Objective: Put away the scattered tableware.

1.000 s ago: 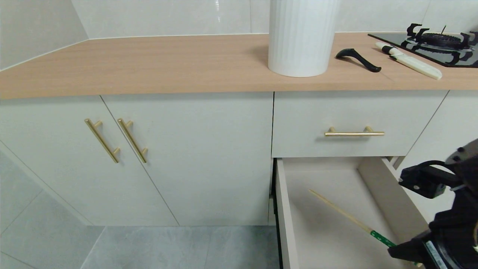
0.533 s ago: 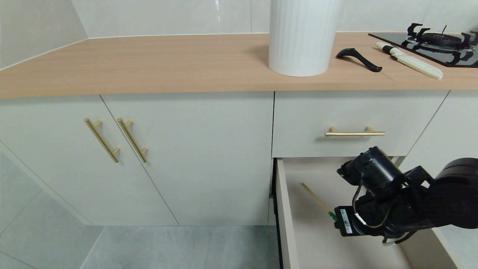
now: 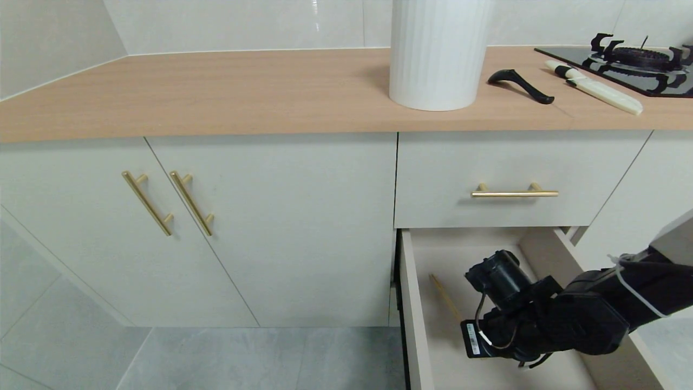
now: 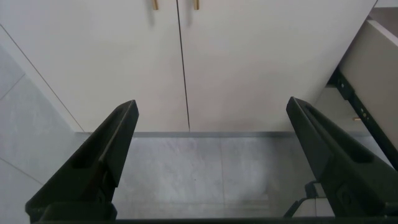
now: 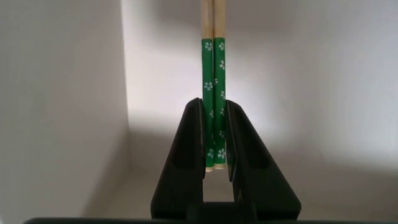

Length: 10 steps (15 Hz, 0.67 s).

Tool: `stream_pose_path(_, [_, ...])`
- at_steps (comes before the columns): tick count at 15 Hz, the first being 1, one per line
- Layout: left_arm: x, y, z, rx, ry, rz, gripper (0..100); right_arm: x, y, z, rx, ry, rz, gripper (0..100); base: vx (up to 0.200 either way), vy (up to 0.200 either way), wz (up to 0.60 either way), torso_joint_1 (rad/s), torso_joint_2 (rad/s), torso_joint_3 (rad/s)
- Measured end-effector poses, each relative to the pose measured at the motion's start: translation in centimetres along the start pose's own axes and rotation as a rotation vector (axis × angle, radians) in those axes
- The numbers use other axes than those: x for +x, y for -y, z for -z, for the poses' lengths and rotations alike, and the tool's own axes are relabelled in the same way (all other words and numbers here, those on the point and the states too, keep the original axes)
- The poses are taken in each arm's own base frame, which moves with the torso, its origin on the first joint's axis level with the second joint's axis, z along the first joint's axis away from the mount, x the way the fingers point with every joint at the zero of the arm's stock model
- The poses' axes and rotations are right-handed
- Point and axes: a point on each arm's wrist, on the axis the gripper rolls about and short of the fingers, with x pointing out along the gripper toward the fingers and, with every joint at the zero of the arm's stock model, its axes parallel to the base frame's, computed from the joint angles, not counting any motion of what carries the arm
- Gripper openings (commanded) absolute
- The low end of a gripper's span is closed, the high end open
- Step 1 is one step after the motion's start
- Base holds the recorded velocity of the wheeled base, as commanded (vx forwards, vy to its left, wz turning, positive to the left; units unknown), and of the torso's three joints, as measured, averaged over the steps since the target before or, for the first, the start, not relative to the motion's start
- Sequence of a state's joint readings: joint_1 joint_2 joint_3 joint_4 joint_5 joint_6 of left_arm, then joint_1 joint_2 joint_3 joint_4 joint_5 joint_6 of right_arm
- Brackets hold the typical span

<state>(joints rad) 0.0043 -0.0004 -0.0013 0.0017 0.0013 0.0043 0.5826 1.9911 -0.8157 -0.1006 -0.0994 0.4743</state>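
The open drawer (image 3: pixel 414 314) is the lowest thing pulled out of the cabinet front, and everything else is placed from it; the right gripper (image 5: pixel 215 109) is down inside this drawer, close to its left wall, with the arm coming in over the drawer's right side; its two fingers are nearly closed, pinching a pair of chopsticks (image 5: pixel 213 87) by their green, flower-printed ends; the bare wooden lengths stick out past the fingertips toward the back of the drawer, side by side and touching; in the head view they show as a thin pale stick slanting along the drawer's left wall; whether their far tips rest on the drawer floor cannot be told.

The left gripper (image 4: pixel 211 106) hangs outside the drawer, to its left, over grey floor in front of the cupboard doors (image 3: pixel 216 227); its fingers are spread wide and hold nothing.

Directly above the open drawer is a closed drawer with a gold bar handle (image 3: pixel 514 193); above that lies the wooden countertop (image 3: pixel 216 92); on it, over the drawer's left half, stands a tall white ribbed container (image 3: pixel 436 54); over the drawer's right half lie a curved black utensil (image 3: pixel 520 85) and, farther right, a cream knife (image 3: pixel 593 95), apart from each other; beyond the knife sits a black gas hob (image 3: pixel 639 59).
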Motion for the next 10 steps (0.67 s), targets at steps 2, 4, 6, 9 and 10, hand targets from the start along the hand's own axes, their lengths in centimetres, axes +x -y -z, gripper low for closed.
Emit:
stream_pose_path(2, [0.0, 0.0, 0.0, 0.0, 0.0, 0.0, 100, 1.2, 0.0, 0.2, -0.002, -0.002, 0.003, 0, 0.0, 0.0, 0.0, 0.0, 0.0, 0.0])
stream_pose_path(4, [0.0, 0.0, 0.0, 0.0, 0.0, 0.0, 100, 2.1, 0.0, 0.4, -0.003, -0.009, 0.01, 0, 0.0, 0.0, 0.0, 0.0, 0.0, 0.0])
stream_pose_path(6, [0.0, 0.0, 0.0, 0.0, 0.0, 0.0, 100, 2.5, -0.1, 0.5, -0.004, -0.008, 0.01, 0, 0.0, 0.0, 0.0, 0.0, 0.0, 0.0])
stream_pose_path(9, [0.0, 0.0, 0.0, 0.0, 0.0, 0.0, 100, 2.9, -0.1, 0.6, -0.005, -0.004, 0.02, 100, 0.0, 0.0, 0.0, 0.0, 0.0, 0.0])
stream_pose_path(10, [0.0, 0.0, 0.0, 0.0, 0.0, 0.0, 100, 3.0, -0.1, 0.5, -0.004, -0.001, 0.02, 100, 0.0, 0.0, 0.0, 0.0, 0.0, 0.0])
